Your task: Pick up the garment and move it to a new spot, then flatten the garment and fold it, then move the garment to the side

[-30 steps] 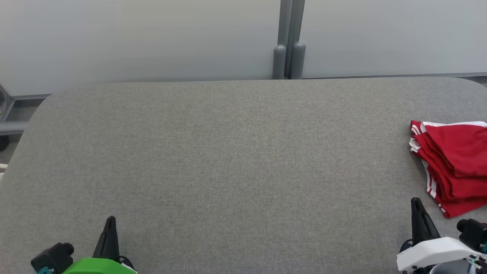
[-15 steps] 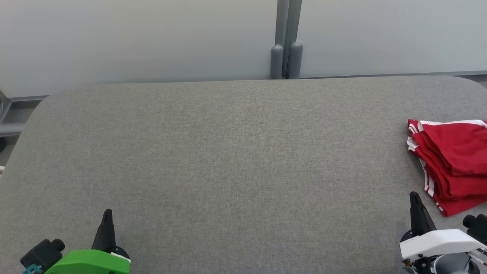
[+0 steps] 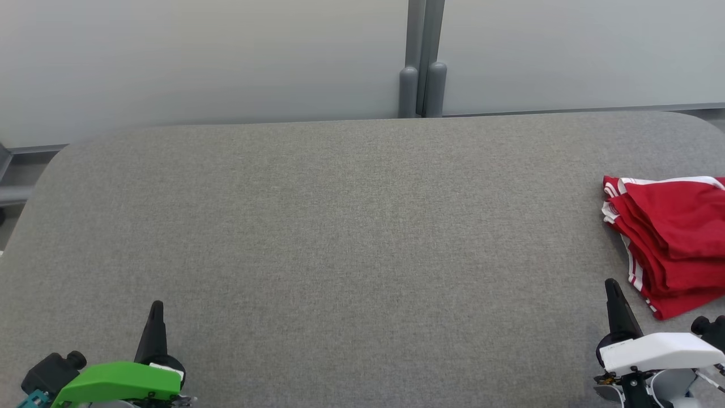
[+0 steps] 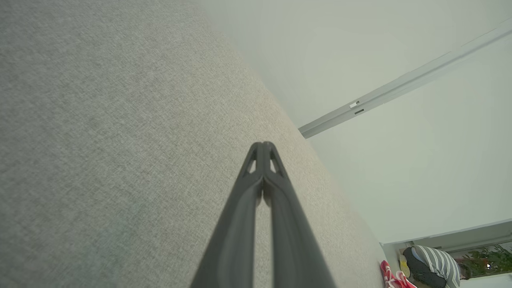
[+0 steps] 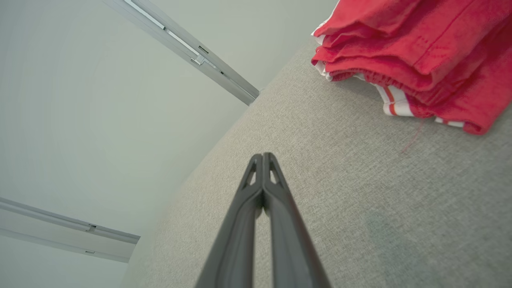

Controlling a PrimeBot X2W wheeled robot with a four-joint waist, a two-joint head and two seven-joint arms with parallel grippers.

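The garment point(image 3: 671, 241) is red with white stripes and lies folded in layers at the right edge of the grey table point(image 3: 340, 226). It also fills the upper right of the right wrist view as the red garment point(image 5: 416, 52). My right gripper point(image 3: 610, 283) is shut and empty, just short of the garment's near corner and to its left. Far to the left, near the table's front, my left gripper point(image 3: 156, 306) is shut with nothing in it. Both pairs of fingertips meet in the wrist views, left gripper point(image 4: 263, 145) and right gripper point(image 5: 263, 156).
A pale wall with a grey double post point(image 3: 422, 85) stands behind the table. A small red corner of the garment point(image 4: 390, 276) and a person in a striped top point(image 4: 434, 262) show at the lower right of the left wrist view.
The head camera has shifted slightly, sliding the scene left. Both grippers have drawn a little up the picture, staying shut. The garment has not moved on the table.
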